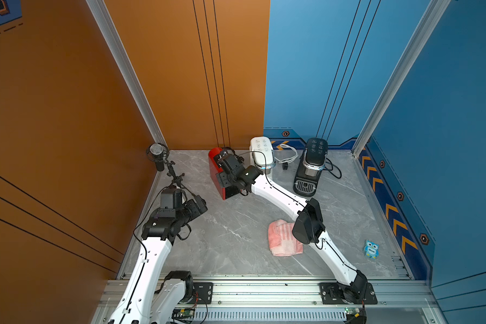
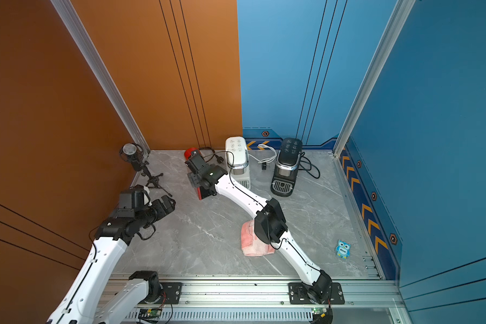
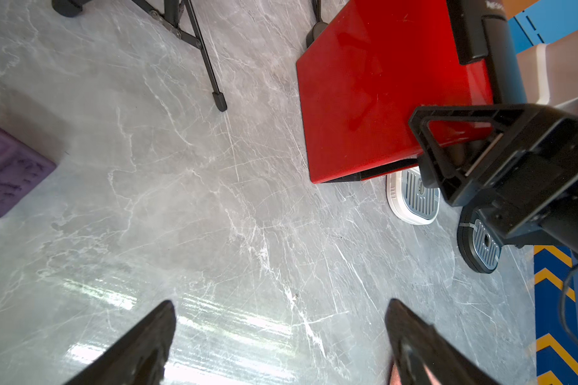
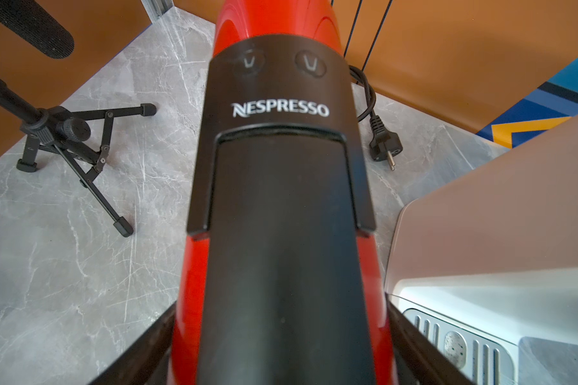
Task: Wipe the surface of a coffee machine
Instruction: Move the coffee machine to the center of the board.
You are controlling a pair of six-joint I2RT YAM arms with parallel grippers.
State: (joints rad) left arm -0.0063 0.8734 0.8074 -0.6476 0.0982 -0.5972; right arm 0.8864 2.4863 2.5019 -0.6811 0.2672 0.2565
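Three coffee machines stand at the back of the table in both top views: a red one, a white one and a black one. My right gripper reaches over the red coffee machine. In the right wrist view its two fingers press against the machine's red sides, right gripper shut on it. A folded pink cloth lies on the table, partly under my right arm's elbow. My left gripper hovers open over bare table, left of the red machine.
A microphone on a small tripod stands in the back left corner. Loose power cords lie behind the machines. A blue owl figure sits near the right edge. A purple block shows in the left wrist view.
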